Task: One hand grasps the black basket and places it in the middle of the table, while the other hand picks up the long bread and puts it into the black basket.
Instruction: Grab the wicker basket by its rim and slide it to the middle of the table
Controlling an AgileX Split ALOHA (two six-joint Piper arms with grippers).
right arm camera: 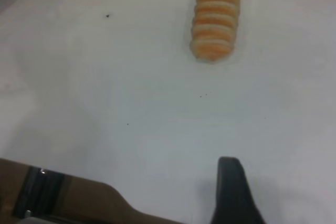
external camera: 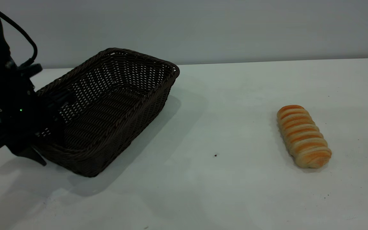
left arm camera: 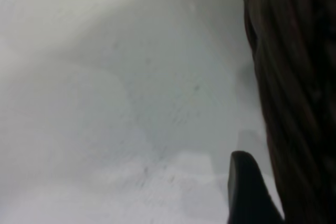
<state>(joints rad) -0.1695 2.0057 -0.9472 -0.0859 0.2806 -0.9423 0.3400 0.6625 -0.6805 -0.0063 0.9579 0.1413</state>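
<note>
The left gripper [external camera: 54, 115] pinches the near wall of the basket [external camera: 113, 105], which looks light and stiff, so its rim suits gripping; the soft bread [external camera: 303, 135] lies well apart to its right.

Looks like a lab test bench: bare white table [external camera: 235, 191], plain grey wall [external camera: 203, 28] across the frame's top.

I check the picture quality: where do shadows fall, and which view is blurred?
Exterior view: the dark woven wicker basket casts a soft shadow on the white table, toward the striped orange bread roll. Left wrist view: basket wall and fingertip are blurred.
</note>
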